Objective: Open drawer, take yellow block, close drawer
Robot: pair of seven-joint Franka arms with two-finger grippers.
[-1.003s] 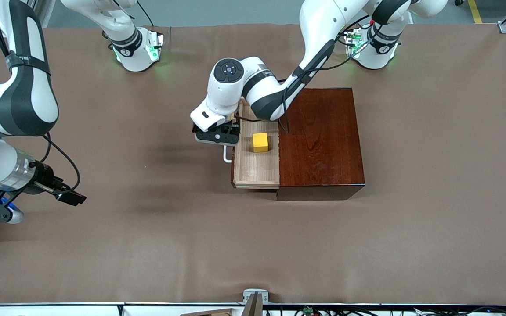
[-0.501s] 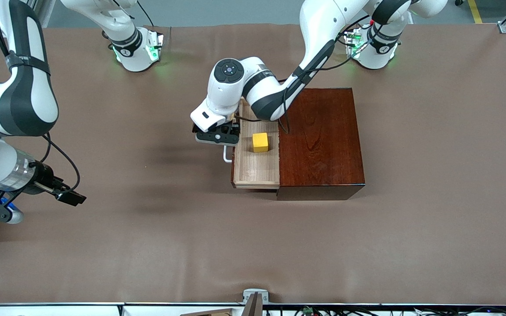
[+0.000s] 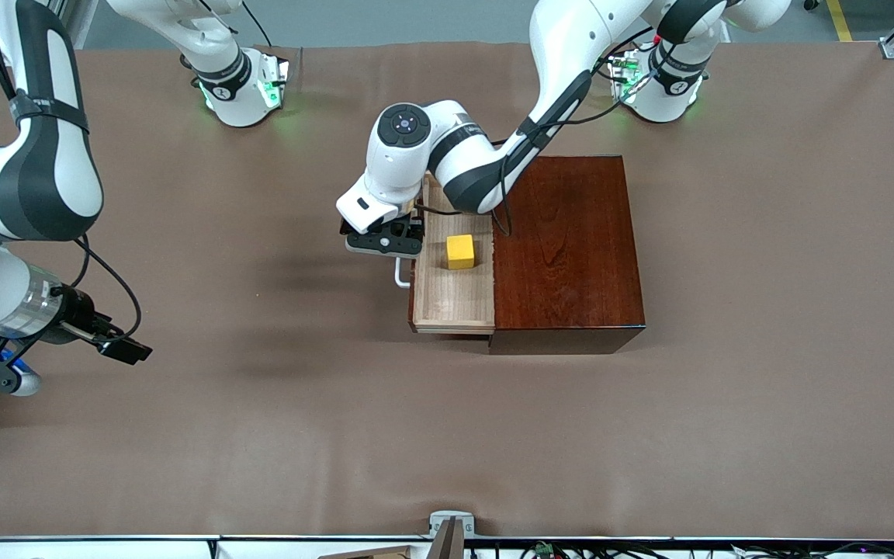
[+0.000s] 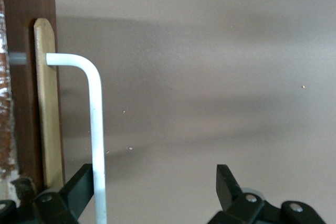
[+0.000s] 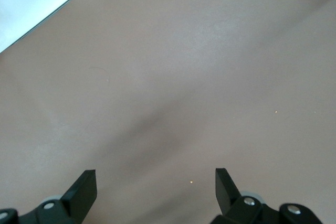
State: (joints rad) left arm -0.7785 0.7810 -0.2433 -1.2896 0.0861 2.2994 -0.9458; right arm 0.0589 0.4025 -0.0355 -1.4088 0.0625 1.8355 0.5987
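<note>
The drawer [image 3: 455,299] stands pulled out of the reddish-brown box [image 3: 567,248] toward the right arm's end of the table. The yellow block [image 3: 460,251] sits in the pale tray, apart from the walls. My left gripper [image 3: 385,241] is at the drawer's front, over the white handle [image 3: 400,273]. In the left wrist view the left gripper [image 4: 154,177] is open, and the handle bar [image 4: 96,129] runs between the fingers, close against one of them. My right gripper [image 3: 8,376] waits, open and empty, at the right arm's end of the table; it also shows in the right wrist view [image 5: 155,178].
The brown table cover [image 3: 447,435] stretches round the box. The left arm's forearm reaches over the box's corner farther from the front camera. The table's edge [image 5: 31,24] shows near the right gripper.
</note>
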